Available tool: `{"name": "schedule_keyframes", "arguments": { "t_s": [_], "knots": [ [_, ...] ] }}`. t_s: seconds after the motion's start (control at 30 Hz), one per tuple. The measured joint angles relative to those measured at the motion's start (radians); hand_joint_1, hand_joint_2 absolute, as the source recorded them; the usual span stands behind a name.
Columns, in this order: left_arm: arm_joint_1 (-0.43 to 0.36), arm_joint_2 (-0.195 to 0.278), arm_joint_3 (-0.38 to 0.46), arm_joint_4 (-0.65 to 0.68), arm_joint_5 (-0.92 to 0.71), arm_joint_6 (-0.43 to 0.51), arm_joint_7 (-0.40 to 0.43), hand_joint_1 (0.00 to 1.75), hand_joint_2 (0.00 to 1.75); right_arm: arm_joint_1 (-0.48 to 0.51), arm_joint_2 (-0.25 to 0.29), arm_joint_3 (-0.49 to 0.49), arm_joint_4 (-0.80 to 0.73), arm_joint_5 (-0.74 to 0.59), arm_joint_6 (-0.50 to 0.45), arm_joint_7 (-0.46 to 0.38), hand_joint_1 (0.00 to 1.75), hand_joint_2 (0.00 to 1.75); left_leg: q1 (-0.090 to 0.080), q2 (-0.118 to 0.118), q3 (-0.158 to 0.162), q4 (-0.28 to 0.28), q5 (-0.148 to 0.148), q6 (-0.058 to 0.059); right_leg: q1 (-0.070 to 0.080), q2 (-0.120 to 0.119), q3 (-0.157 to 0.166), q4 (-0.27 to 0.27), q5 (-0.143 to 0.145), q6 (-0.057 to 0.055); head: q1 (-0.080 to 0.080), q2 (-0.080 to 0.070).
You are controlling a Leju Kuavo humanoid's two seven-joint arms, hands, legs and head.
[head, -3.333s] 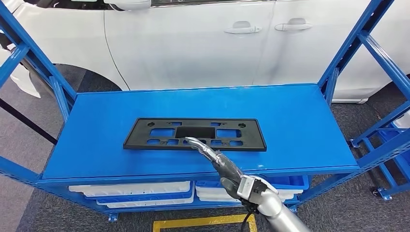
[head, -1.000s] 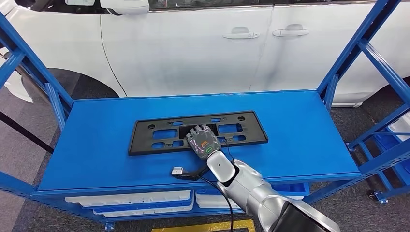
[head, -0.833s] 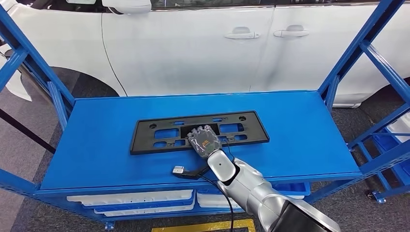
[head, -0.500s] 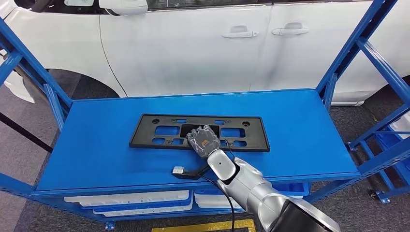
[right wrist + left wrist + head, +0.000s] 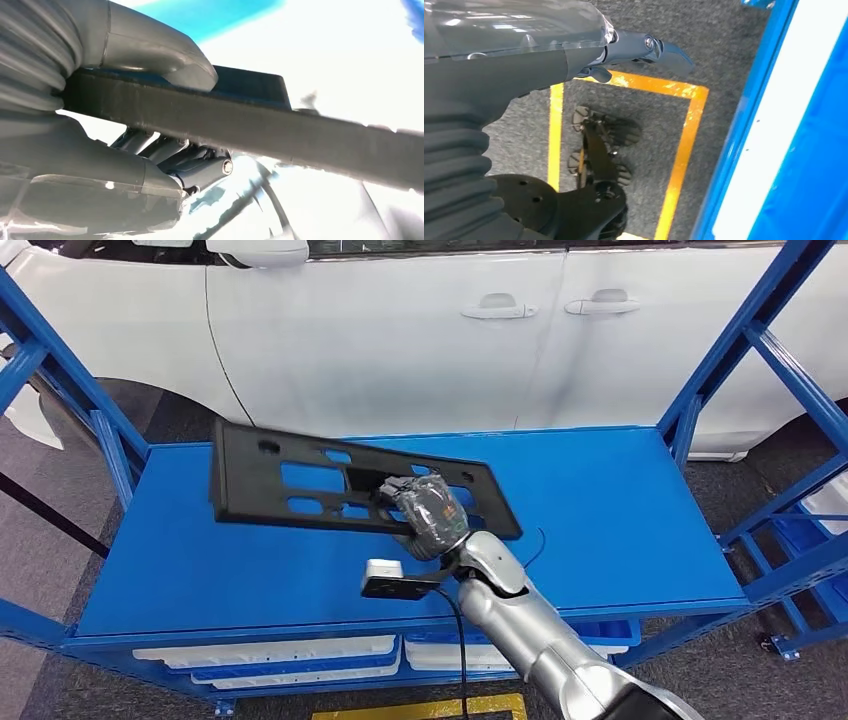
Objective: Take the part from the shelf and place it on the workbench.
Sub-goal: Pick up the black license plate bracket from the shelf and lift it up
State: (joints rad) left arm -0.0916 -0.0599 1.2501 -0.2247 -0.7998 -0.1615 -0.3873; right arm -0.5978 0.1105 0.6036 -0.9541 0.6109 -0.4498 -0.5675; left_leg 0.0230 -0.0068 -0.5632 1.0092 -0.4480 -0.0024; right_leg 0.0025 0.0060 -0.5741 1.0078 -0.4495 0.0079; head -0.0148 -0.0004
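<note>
Black part tilted above the blue shelf, gripped in right hand

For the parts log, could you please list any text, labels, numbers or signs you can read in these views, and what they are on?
None can be read.
The black part in the right hand: no lettering shows.
The white car: no badge or plate in view.
The yellow floor marking: plain lines, no text.
</note>
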Motion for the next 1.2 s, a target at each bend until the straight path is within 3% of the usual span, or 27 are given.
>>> {"name": "schedule_keyframes", "arguments": {
  "t_s": [0.07,0.17,0.2,0.23,0.27,0.33,0.4,0.5,0.57,0.67,0.7,0.73,0.77,0.83,0.9,1.03,1.1,1.17,1.2],
  "knots": [
    [-0.001,0.000,0.001,0.000,0.006,-0.005,-0.012,0.00,1.75,0.066,-0.043,-0.045,-0.202,-0.235,0.116,-0.089,1.75,1.75,0.003,0.000,0.002,-0.005,0.002,0.014,-0.002,-0.001,-0.020,0.051,-0.037,0.010,0.000,0.000],
    [0.000,0.000,0.002,0.000,0.011,-0.006,-0.023,0.00,1.75,0.159,-0.108,-0.088,-0.465,-0.420,0.272,-0.122,1.75,1.75,-0.003,0.000,-0.005,-0.004,0.003,0.026,-0.006,-0.001,-0.119,0.246,-0.132,0.016,0.000,0.000],
    [0.001,0.000,0.002,0.000,0.012,-0.005,-0.026,0.00,1.75,0.182,-0.129,-0.094,-0.546,-0.461,0.310,-0.128,1.75,1.75,-0.005,0.000,-0.007,-0.004,0.003,0.026,-0.007,-0.001,-0.142,0.287,-0.140,0.016,0.000,0.000],
    [0.002,0.000,0.002,0.000,0.013,-0.004,-0.028,0.00,1.75,0.200,-0.148,-0.097,-0.618,-0.491,0.338,-0.130,1.75,1.75,-0.007,0.000,-0.007,-0.003,0.003,0.026,-0.007,-0.001,-0.146,0.291,-0.128,0.015,0.000,0.000],
    [0.001,0.000,0.003,0.000,0.013,-0.003,-0.028,0.00,1.75,0.213,-0.162,-0.100,-0.677,-0.511,0.356,-0.132,1.75,1.75,-0.008,0.000,-0.006,-0.003,0.002,0.026,-0.007,-0.001,-0.128,0.251,-0.097,0.012,0.000,0.000],
    [-0.001,-0.001,0.003,0.000,0.014,-0.003,-0.030,0.00,1.75,0.229,-0.183,-0.105,-0.767,-0.532,0.377,-0.133,1.75,1.75,-0.011,0.000,-0.001,-0.002,-0.002,0.024,-0.005,-0.001,-0.058,0.109,-0.026,0.002,0.000,0.000],
    [-0.002,-0.003,0.003,0.000,0.016,-0.003,-0.032,0.00,1.75,0.238,-0.196,-0.110,-0.831,-0.564,0.421,-0.133,1.75,1.75,-0.014,0.000,-0.002,-0.001,-0.005,0.017,0.000,-0.001,-0.016,0.016,0.003,-0.006,0.000,0.000],
    [-0.001,-0.003,0.003,0.000,0.019,-0.003,-0.038,0.00,1.75,0.252,-0.201,-0.122,-0.905,-0.678,0.580,-0.130,1.75,1.75,-0.015,0.000,-0.004,-0.002,-0.006,0.001,-0.001,-0.002,-0.013,-0.001,0.006,-0.015,0.000,0.000],
    [-0.001,-0.004,0.003,0.000,0.018,-0.003,-0.039,0.00,1.75,0.255,-0.199,-0.129,-0.946,-0.796,0.717,-0.117,1.75,1.75,-0.015,0.001,-0.016,0.033,-0.036,-0.009,-0.008,-0.005,-0.011,-0.008,0.012,-0.025,0.000,0.000],
    [-0.001,-0.004,0.004,0.000,0.016,0.005,-0.031,0.00,1.75,0.260,-0.195,-0.128,-0.982,-0.942,0.852,-0.072,1.75,1.75,-0.011,0.002,-0.090,0.217,-0.138,-0.020,-0.008,-0.009,-0.012,-0.009,0.015,-0.031,0.000,0.000],
    [-0.001,-0.004,0.004,0.000,0.016,0.011,-0.024,0.00,1.75,0.262,-0.194,-0.127,-0.985,-0.970,0.880,-0.057,1.75,1.75,-0.011,0.002,-0.110,0.267,-0.155,-0.022,-0.008,-0.009,-0.014,-0.008,0.015,-0.031,0.000,0.000],
    [-0.001,-0.004,0.006,0.000,0.017,0.018,-0.017,0.00,1.75,0.263,-0.194,-0.124,-0.986,-0.990,0.901,-0.044,1.75,1.75,-0.011,0.002,-0.113,0.281,-0.152,-0.023,-0.008,-0.010,-0.016,-0.006,0.016,-0.031,0.000,0.000],
    [-0.001,-0.004,0.007,0.000,0.018,0.023,-0.011,0.00,1.75,0.264,-0.194,-0.122,-0.986,-1.005,0.914,-0.033,1.75,1.75,-0.011,0.002,-0.096,0.253,-0.130,-0.023,-0.008,-0.010,-0.018,-0.003,0.016,-0.031,0.000,0.000],
    [-0.004,-0.003,0.009,0.000,0.020,0.030,-0.004,0.00,1.75,0.261,-0.194,-0.118,-0.984,-1.022,0.925,-0.021,1.75,1.75,-0.011,0.002,-0.022,0.115,-0.069,-0.018,-0.007,-0.009,-0.020,0.003,0.016,-0.029,0.000,0.000],
    [-0.007,-0.003,0.010,0.000,0.022,0.035,0.001,0.00,1.75,0.255,-0.195,-0.117,-0.982,-1.038,0.927,-0.012,1.75,1.75,-0.015,0.001,0.024,0.016,-0.036,-0.009,-0.004,-0.008,-0.025,0.010,0.019,-0.021,0.000,0.000],
    [-0.010,-0.003,0.016,0.000,0.023,0.058,0.027,0.00,1.75,0.234,-0.212,-0.103,-0.956,-1.119,0.904,0.036,1.75,1.75,-0.015,0.002,0.017,-0.001,-0.014,0.017,-0.005,-0.006,-0.038,0.016,0.022,0.004,0.000,0.000],
    [-0.012,-0.004,0.021,0.000,0.023,0.064,0.031,0.00,1.75,0.229,-0.228,-0.098,-0.939,-1.145,0.892,0.045,1.75,1.75,-0.012,0.004,0.005,-0.007,0.003,0.030,-0.006,-0.005,-0.062,0.074,-0.035,0.013,0.000,0.000],
    [-0.014,-0.004,0.025,0.000,0.023,0.066,0.033,0.00,1.75,0.228,-0.240,-0.095,-0.927,-1.152,0.887,0.047,1.75,1.75,-0.013,0.004,-0.015,-0.007,0.017,0.035,-0.009,-0.006,-0.103,0.195,-0.121,0.019,0.000,0.000],
    [-0.014,-0.004,0.026,0.000,0.023,0.067,0.033,0.00,1.75,0.229,-0.244,-0.093,-0.922,-1.153,0.884,0.048,1.75,1.75,-0.014,0.004,-0.026,-0.006,0.024,0.036,-0.010,-0.006,-0.117,0.249,-0.149,0.021,0.000,0.000]
  ]
}}
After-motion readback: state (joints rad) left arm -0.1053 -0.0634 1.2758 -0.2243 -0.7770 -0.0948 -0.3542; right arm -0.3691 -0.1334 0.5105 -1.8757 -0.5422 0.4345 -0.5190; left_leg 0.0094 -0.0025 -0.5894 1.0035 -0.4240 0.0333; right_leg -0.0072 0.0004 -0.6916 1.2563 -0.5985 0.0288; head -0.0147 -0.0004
